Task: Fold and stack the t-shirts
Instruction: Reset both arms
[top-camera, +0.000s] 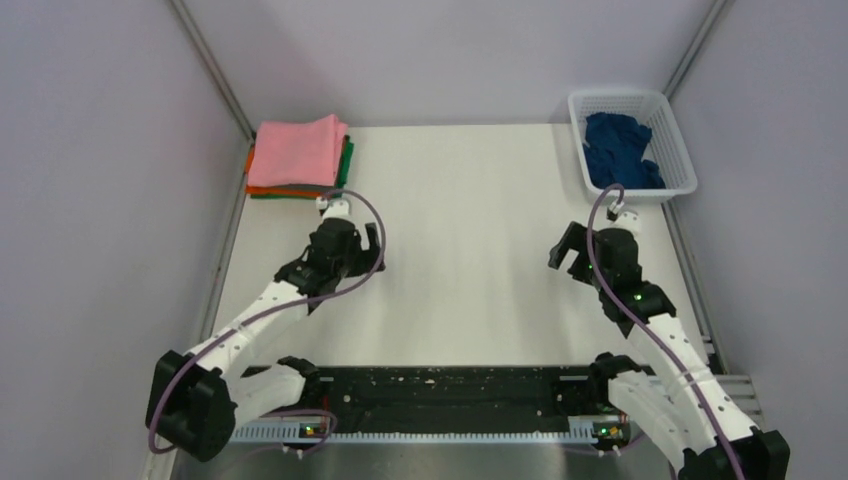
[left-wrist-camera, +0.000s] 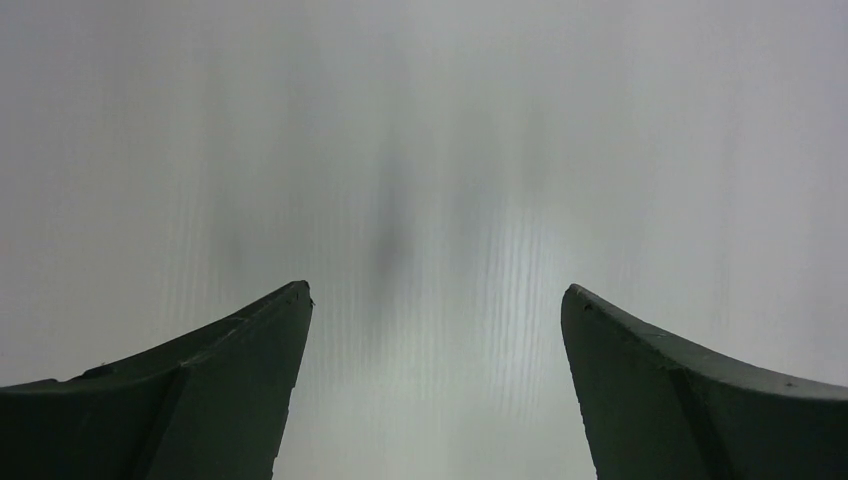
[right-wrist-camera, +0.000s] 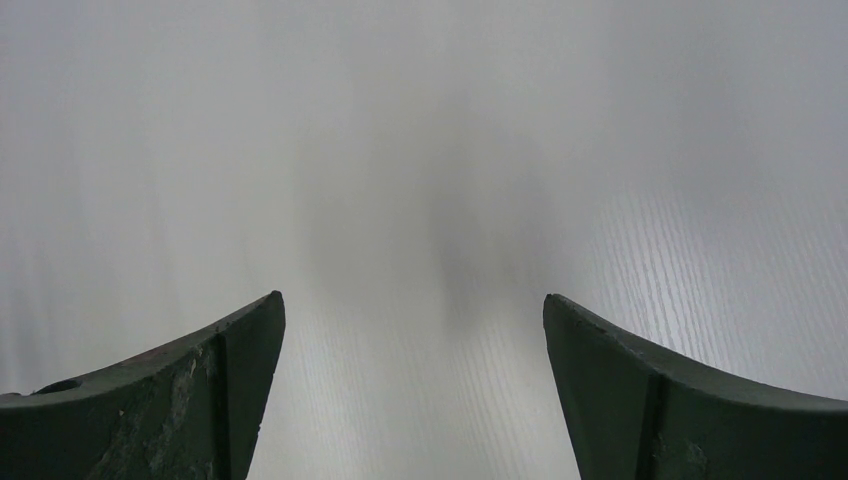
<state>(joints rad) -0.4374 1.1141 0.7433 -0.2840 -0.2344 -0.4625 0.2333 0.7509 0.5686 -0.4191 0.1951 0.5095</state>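
Black left gripper (left-wrist-camera: 435, 292), right gripper (right-wrist-camera: 412, 297) splayed, facing down over table (top-camera: 470, 190).

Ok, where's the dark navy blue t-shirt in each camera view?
Top external: far right corner, the dark navy blue cloth t-shirt lies crumpled inside the white plastic lattice basket.
Left wrist: not in it.
Right wrist: not in it.
Shared landmark: the bare white table surface, filling both wrist views.

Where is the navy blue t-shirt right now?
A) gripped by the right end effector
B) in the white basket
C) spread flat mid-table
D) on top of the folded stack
B: the navy blue t-shirt lies crumpled inside the white basket; the pink t-shirt tops the stack.
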